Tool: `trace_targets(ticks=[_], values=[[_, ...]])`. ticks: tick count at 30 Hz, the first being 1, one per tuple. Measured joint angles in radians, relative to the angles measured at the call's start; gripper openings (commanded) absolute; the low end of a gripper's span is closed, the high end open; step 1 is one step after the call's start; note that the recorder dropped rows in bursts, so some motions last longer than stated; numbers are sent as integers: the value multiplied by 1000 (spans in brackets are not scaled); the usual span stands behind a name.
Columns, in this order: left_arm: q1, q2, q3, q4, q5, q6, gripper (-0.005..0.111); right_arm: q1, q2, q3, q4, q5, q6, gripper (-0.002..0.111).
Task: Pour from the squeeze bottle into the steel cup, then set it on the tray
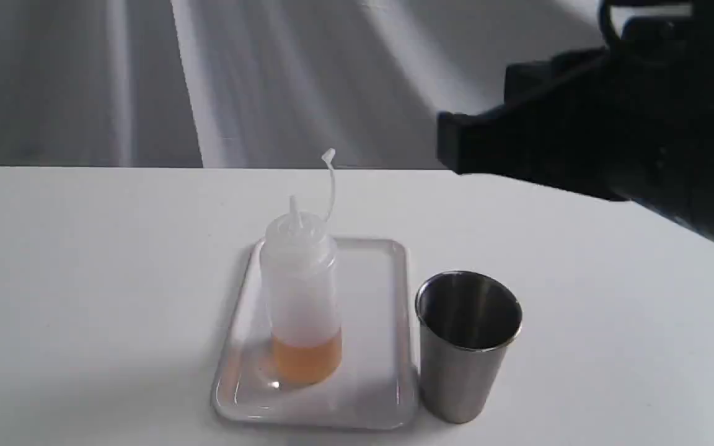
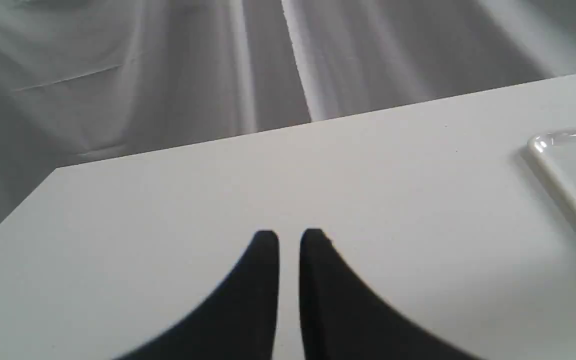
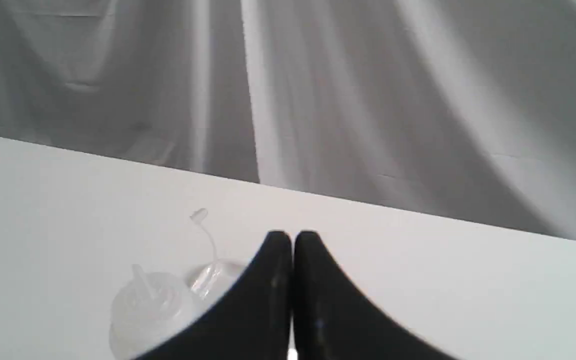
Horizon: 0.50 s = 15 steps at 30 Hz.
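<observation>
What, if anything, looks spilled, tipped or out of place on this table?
Nothing stands out. The squeeze bottle stands upright on the tray, with its cap off the nozzle and held up on its strap. The steel cup stands upright beside the tray on the table. No spill shows anywhere.

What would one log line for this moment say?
bottle uncapped, upright on tray | cup beside tray, on table | left fingers shut, empty | right fingers shut, empty

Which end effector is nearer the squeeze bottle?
Right. The right end effector hangs high above the table, clear of the squeeze bottle; the left end effector sits off beyond the tray.
</observation>
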Motion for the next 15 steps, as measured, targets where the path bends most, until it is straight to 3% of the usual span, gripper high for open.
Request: trace_targets(ticks=[7,15], values=[[0,0,0,0,0,0,8,-225,-147,183,1,333,15,0],[0,0,0,0,0,0,8,-427,-274,365,1,547,15,0]])
